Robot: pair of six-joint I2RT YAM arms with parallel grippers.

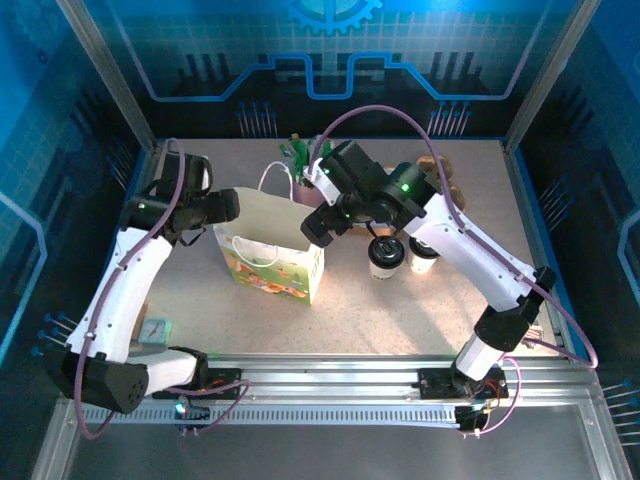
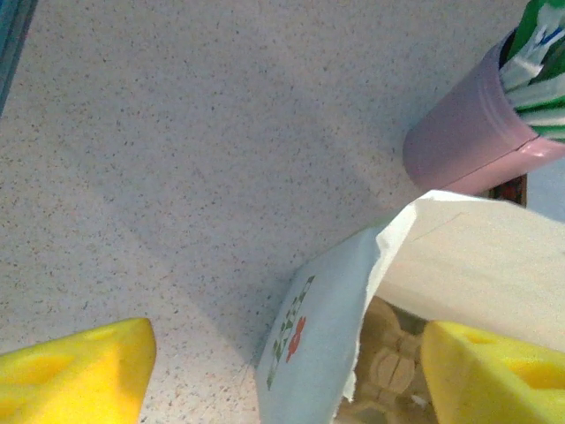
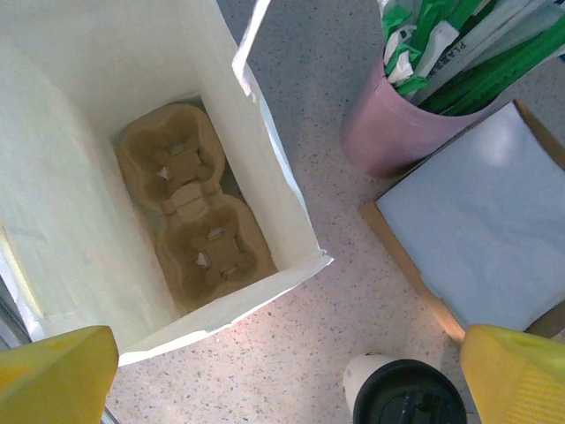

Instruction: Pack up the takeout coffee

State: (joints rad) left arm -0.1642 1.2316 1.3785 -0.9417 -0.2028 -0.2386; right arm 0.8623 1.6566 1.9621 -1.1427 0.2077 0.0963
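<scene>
As our left gripper (image 2: 282, 367) gapes astride rim of white paper bag (image 2: 477, 274), right gripper (image 3: 287, 371) gapes above; black-lidded white paper cup (image 3: 402, 397) outside, brown cardboard carrier (image 3: 194, 203) inside.

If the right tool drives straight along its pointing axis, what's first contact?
Likely bare table: the right tool aims into the gap between the bag corner and the lidded cup. Both sit close to that line, and depth is unclear.

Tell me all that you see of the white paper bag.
The white paper bag stands upright and open on the speckled table. Its front shows a colourful print low down; thin white handles hang at the rim. A brown, empty two-cup carrier lies on its bottom. The left gripper straddles one top corner.
</scene>
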